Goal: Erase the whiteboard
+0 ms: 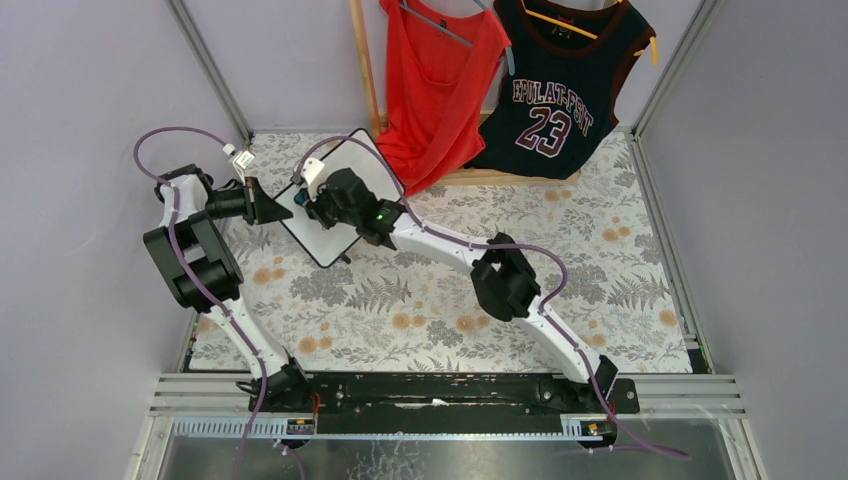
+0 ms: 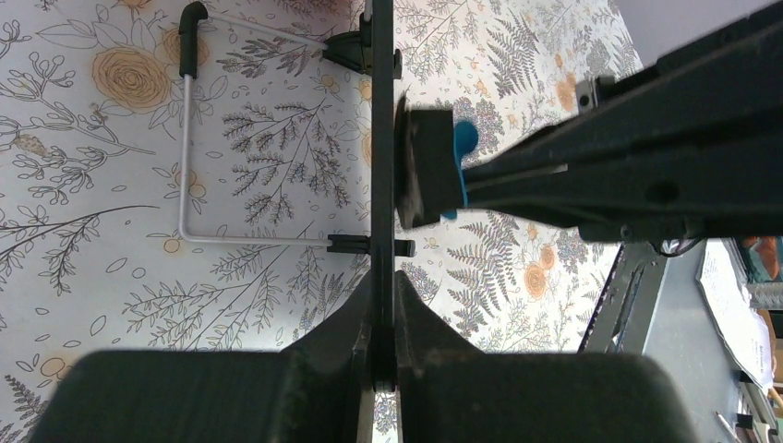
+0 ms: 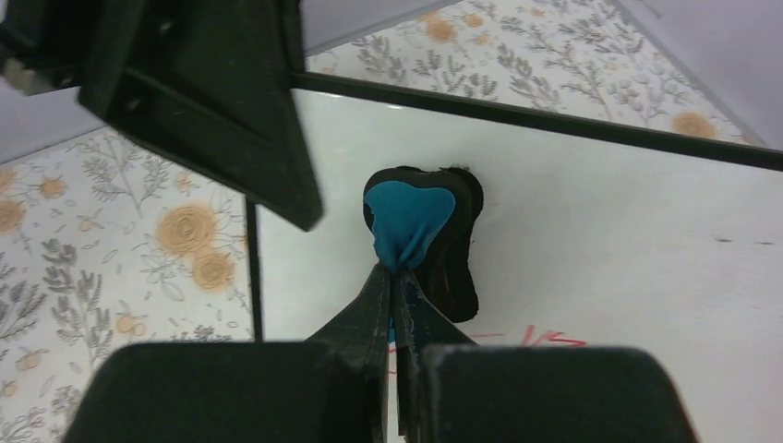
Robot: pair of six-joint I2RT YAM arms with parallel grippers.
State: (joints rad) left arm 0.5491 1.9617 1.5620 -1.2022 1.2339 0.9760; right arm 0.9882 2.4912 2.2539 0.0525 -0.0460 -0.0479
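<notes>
Against the whiteboard (image 3: 600, 231), right hand (image 3: 395, 272) pinches the blue eraser (image 3: 411, 214); left hand (image 2: 383, 281) apparently clamps its frame edge.

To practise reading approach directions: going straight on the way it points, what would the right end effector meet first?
The whiteboard: the right end effector, shut on the blue eraser, points at its white face; the eraser seems to touch it.
</notes>
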